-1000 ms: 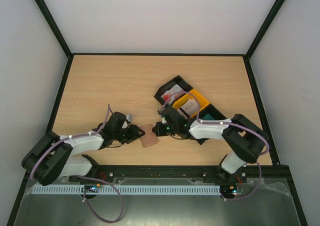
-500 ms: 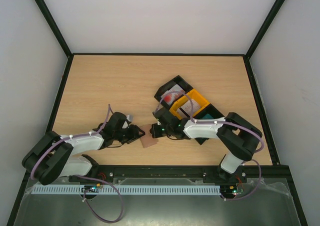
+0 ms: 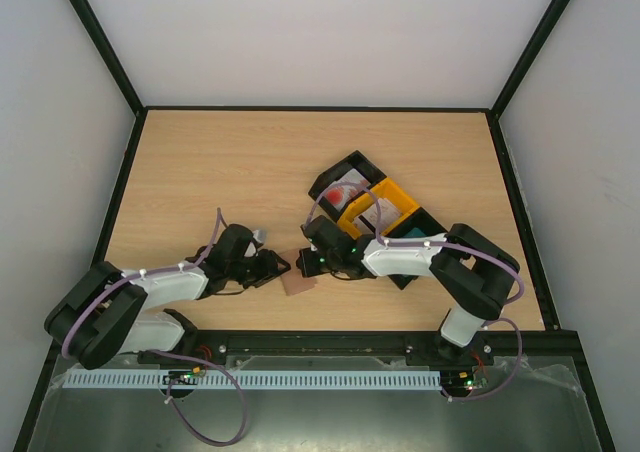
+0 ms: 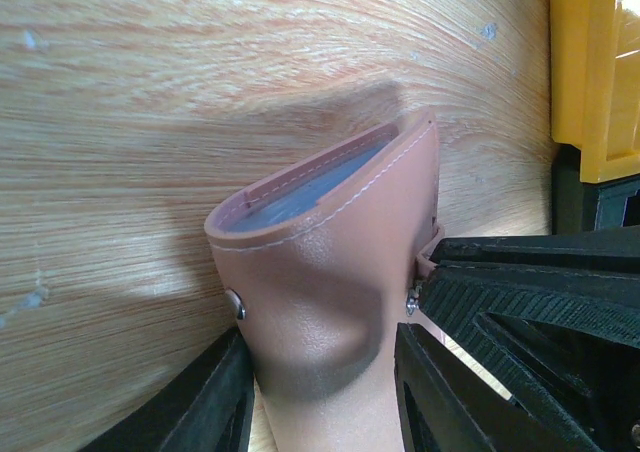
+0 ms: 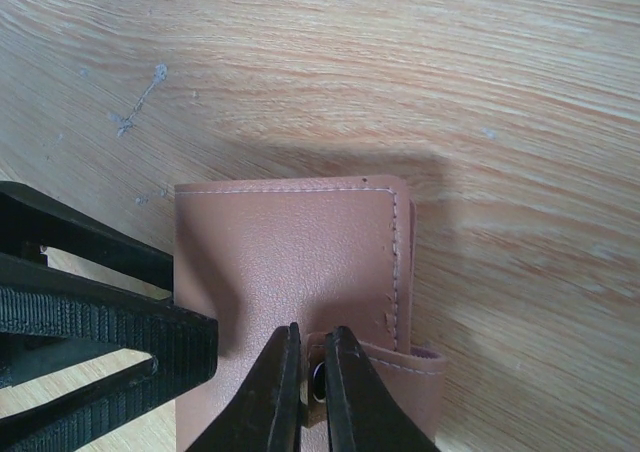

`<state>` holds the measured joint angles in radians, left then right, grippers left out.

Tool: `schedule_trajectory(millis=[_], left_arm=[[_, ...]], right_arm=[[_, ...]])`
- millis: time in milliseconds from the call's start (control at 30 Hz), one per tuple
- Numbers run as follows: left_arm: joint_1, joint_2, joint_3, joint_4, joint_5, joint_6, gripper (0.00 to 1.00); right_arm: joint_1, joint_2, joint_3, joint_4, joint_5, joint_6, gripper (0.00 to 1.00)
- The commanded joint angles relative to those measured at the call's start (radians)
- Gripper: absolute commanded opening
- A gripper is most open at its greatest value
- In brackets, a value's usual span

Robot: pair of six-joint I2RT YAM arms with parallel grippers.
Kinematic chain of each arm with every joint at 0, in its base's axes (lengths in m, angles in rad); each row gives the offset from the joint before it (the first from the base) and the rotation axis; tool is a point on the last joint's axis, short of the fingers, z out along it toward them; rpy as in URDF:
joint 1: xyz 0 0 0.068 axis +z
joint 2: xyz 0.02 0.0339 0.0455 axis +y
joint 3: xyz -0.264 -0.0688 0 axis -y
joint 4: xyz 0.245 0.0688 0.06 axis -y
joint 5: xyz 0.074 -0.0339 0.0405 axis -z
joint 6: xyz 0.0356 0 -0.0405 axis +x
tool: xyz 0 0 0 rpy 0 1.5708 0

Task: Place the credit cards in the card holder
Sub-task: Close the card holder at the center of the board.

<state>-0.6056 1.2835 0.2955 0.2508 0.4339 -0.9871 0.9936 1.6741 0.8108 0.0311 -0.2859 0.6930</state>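
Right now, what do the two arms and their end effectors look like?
Left arm and right arm match: white link shells, black joints and bases. A lilac cable loops along each, fixed with white ties. Green lights glow by the right wrist. Left end effector and right end effector: two black fingers each, with ribbed pad faces.

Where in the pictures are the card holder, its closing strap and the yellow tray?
card holder (image 5: 290, 262): right wrist view, middle of its brown outer face.
closing strap (image 5: 395, 359): right wrist view, the brown band near the lower edge.
yellow tray (image 4: 590, 82): left wrist view, its corner at upper right.
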Motion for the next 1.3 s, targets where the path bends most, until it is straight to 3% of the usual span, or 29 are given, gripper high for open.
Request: schedule_trajectory(millis=[0, 333, 433, 1000, 1267], left_arm=[[-0.007, 0.025, -0.021, -0.034, -0.001, 0.017, 0.41], [-0.007, 0.031, -0.02, -0.032, -0.001, 0.017, 0.41], [-0.007, 0.032, -0.018, -0.036, -0.004, 0.017, 0.41], [-0.007, 0.052, -0.019, -0.038, -0.011, 0.019, 0.39], [-0.007, 0.039, -0.017, -0.059, -0.039, 0.017, 0.31]], right_arm=[[0.012, 0.019, 0.022, -0.048, -0.006, 0.007, 0.07], [0.01, 0.018, 0.022, -0.05, -0.016, 0.017, 0.1], [0.01, 0.011, 0.019, -0.06, -0.012, 0.029, 0.02], [0.014, 0.005, 0.01, -0.113, -0.022, -0.006, 0.02], [0.037, 0.029, 0.03, -0.16, -0.017, -0.049, 0.02]])
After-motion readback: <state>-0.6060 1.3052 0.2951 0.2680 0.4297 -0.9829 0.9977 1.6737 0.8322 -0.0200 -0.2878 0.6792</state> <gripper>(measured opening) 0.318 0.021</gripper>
